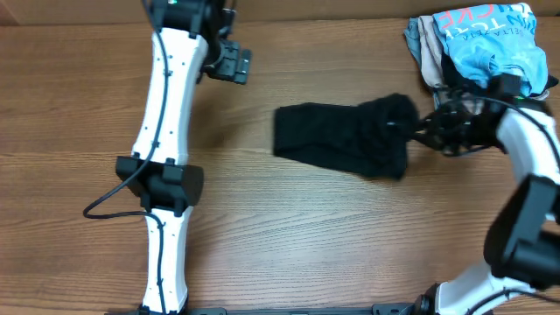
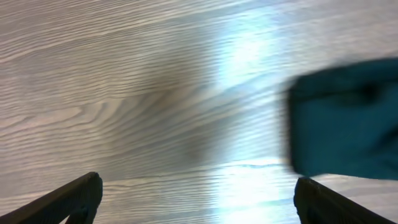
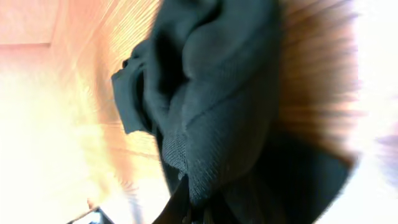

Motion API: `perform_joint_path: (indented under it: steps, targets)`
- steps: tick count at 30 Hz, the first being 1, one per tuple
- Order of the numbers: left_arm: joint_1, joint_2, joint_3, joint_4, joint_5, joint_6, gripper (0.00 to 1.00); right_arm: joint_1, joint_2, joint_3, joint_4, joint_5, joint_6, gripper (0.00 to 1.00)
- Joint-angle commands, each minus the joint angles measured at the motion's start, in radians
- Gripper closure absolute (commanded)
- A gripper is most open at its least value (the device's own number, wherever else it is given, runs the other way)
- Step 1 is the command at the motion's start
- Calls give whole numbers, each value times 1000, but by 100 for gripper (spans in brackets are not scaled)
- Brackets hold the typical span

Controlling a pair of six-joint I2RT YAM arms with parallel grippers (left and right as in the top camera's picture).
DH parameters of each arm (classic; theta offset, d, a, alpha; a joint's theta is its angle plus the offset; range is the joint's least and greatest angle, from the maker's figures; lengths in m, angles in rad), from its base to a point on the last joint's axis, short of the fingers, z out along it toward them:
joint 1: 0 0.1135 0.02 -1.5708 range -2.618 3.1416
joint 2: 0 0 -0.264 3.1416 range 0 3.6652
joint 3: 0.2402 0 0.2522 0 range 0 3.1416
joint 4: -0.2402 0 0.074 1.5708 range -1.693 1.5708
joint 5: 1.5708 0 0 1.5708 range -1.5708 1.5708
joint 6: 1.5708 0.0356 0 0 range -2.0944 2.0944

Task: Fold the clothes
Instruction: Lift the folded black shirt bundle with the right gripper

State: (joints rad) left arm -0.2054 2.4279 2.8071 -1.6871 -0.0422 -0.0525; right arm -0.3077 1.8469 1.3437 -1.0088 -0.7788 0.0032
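The black T-shirt (image 1: pixel 346 136) lies stretched out in a long dark strip at the middle right of the table. My right gripper (image 1: pixel 418 131) is at its right end and is shut on the fabric; the right wrist view is filled by the hanging black cloth (image 3: pixel 211 93). My left gripper (image 1: pixel 234 61) is open and empty at the back of the table, well left of the shirt. In the left wrist view its two dark fingertips (image 2: pixel 196 196) stand wide apart over bare wood, and the shirt's edge (image 2: pixel 345 124) shows at the right. No white logo is visible.
A pile of other garments, light blue printed shirt (image 1: pixel 486 39) on top with beige and grey under it, sits at the back right corner just behind my right arm. The wooden table (image 1: pixel 306 245) extends in front and to the left.
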Motion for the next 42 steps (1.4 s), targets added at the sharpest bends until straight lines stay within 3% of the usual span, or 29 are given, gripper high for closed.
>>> perform_joint_path:
  steps: [1,8,15,22,24,27,28,38,42]
  targets:
    - [45,-14,-5,-2,-13,7,0,-5,-74,79,-76,104,-64,96]
    - [70,-14,-5,-2,-13,7,0,143,-95,233,-130,146,-26,96]
    - [70,-13,-5,-2,-13,7,0,434,-54,240,54,284,155,96]
    - [71,-13,-6,-2,-13,8,0,702,100,240,254,427,290,95]
    - [71,-13,-13,-1,-13,8,0,740,137,240,275,426,290,84]
    - [71,-13,-29,5,-13,8,0,776,163,240,274,426,288,55]
    - [71,-13,-37,8,-13,8,0,779,163,240,271,426,285,50]
    - [71,-13,-135,70,-13,8,0,708,5,445,36,422,252,42]
    - [71,-13,-166,105,-13,7,0,672,-54,533,-110,541,260,31]
